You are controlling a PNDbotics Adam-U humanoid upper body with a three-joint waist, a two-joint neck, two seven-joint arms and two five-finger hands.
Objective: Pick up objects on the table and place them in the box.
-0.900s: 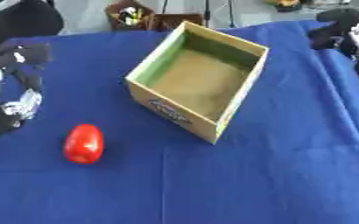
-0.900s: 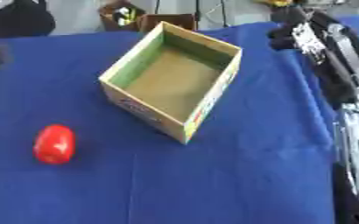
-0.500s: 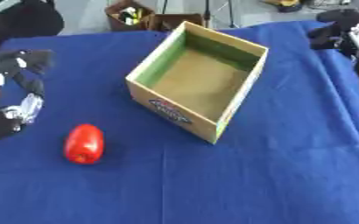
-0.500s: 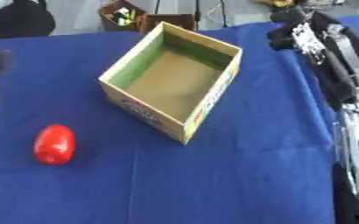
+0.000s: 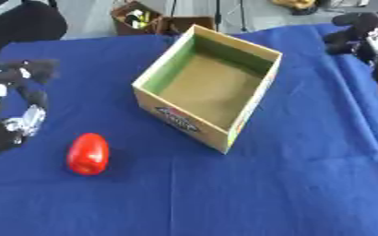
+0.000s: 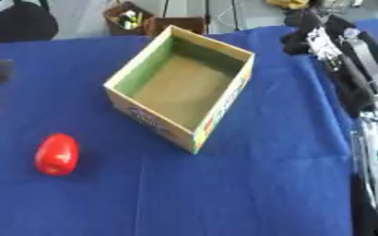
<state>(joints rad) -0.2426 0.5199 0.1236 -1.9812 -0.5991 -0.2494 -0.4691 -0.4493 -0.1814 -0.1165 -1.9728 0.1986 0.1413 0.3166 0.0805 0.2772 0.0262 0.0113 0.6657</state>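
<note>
Blue tablecloth point(image 5: 305, 184) bears an open cardboard box point(image 5: 208, 92), seemingly empty; left hand point(image 5: 14, 99) fingers curled, grasping nothing.

Both views look down from the robot's head onto the blue table point(image 5: 289, 184), from close above and facing forward. They share the open cardboard box point(image 5: 212, 87) and the red object point(image 5: 88, 153). The right eye view sits slightly to the right, so it shows more of the right arm point(image 6: 362, 83).

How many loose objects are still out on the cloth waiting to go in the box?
1: a red object lies on the blue cloth, left of the box and apart from it. The box's visible floor looks bare; its near walls may hide something.
</note>
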